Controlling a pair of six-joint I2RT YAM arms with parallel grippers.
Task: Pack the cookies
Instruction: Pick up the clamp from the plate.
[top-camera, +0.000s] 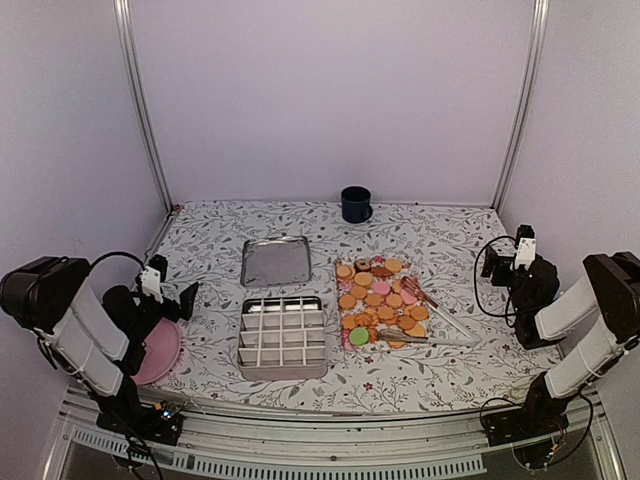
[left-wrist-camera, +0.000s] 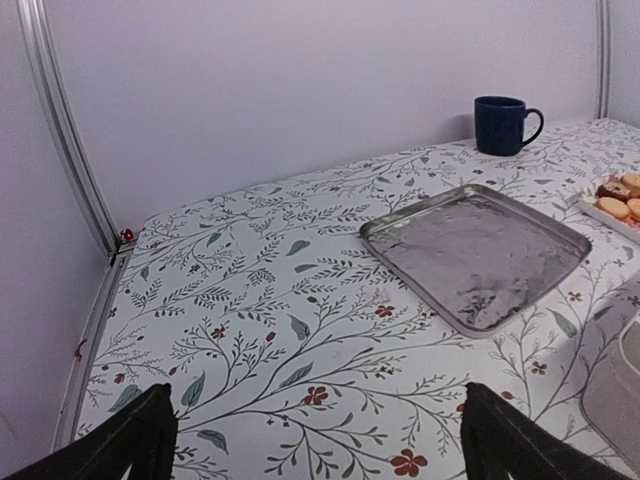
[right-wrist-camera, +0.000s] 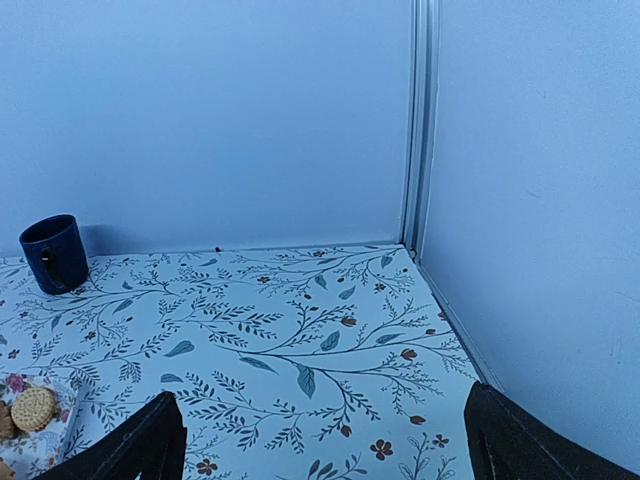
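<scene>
**Station state: both arms at rest, cookies unpacked**

Left gripper (left-wrist-camera: 320, 455): the jaws stand wide apart and hold nothing. It hangs over the left part of the table (top-camera: 450, 240), near the pink plate (top-camera: 160, 352) at the near left edge, and faces the flat metal tray (top-camera: 275, 261).

Right gripper (right-wrist-camera: 325, 450): the jaws stand wide apart and hold nothing. It sits at the far right side of the table, well apart from the cookies (top-camera: 380, 300), and faces the back right corner.

The cookies lie in a loose single layer on a shallow patterned tray (top-camera: 345, 340), right of centre. Most are orange-tan; a few are pink, one at the near edge is green. A long metal utensil (top-camera: 445, 318) lies across the right side of that tray.

The divided metal box (top-camera: 282, 337) stands just left of the cookies; none show in its compartments. The flat metal tray lies just behind it. A dark blue mug (top-camera: 356, 204) stands upright by the back wall.
</scene>
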